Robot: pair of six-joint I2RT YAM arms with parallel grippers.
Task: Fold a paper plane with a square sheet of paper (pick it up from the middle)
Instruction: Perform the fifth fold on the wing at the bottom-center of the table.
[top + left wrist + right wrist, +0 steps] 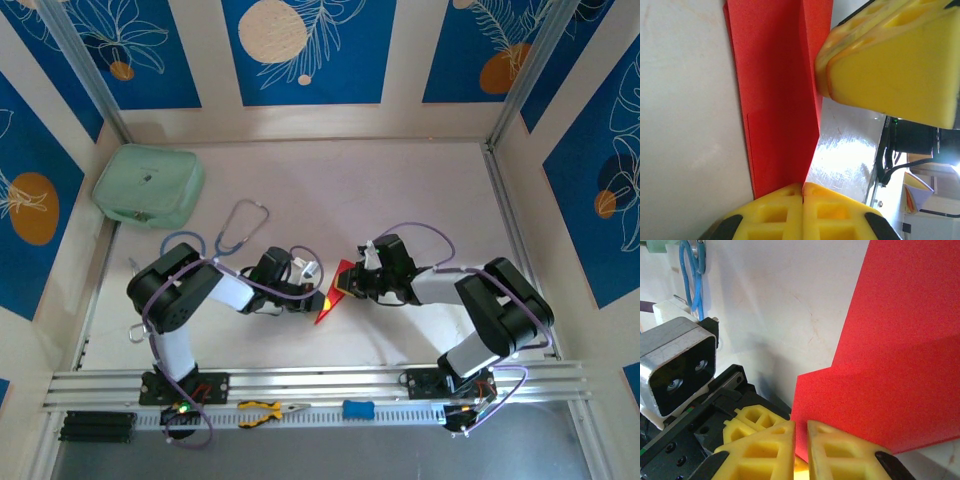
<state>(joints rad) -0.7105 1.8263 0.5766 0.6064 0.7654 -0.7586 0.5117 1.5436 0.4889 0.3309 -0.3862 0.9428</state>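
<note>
Pale tabletop (400, 190) first, op: biggest thing in shot, w/ the mint-green pouch (150, 187) in its far-left corner. You get every position called off that pouch.

Left arm (180, 290) sits on the bases' side of the pouch, almost straight below it in the top view, forearm reaching right. Right arm (500, 310) is well right of the pouch and nearer the bases, forearm reaching back left.

Stethoscope (240, 230) lies just right of the pouch, a bit nearer the bases, tubing running to the left arm.

Now your folded red paper (334, 292) (775, 100) (900, 365): well right of the pouch and nearer the bases, between the two wrists, pointed end aimed at the bases. On the left wrist cam a long fold line runs down it.

Left gripper (316, 296) (802, 186): yellow fingers pressed tight together, clamped on the paper's narrow end.

Right gripper (352, 284) (801, 424): fingers nearly touching, around but not yet gripping the paper's edge on the side away from the pouch, red showing in the thin slit btwn them.

Small stuff: pliers (265, 409) w/ yellow handles on the rail, far down from the pouch and a bit right. Blue item (358, 409) is just right of those; can't tell what it is.
</note>
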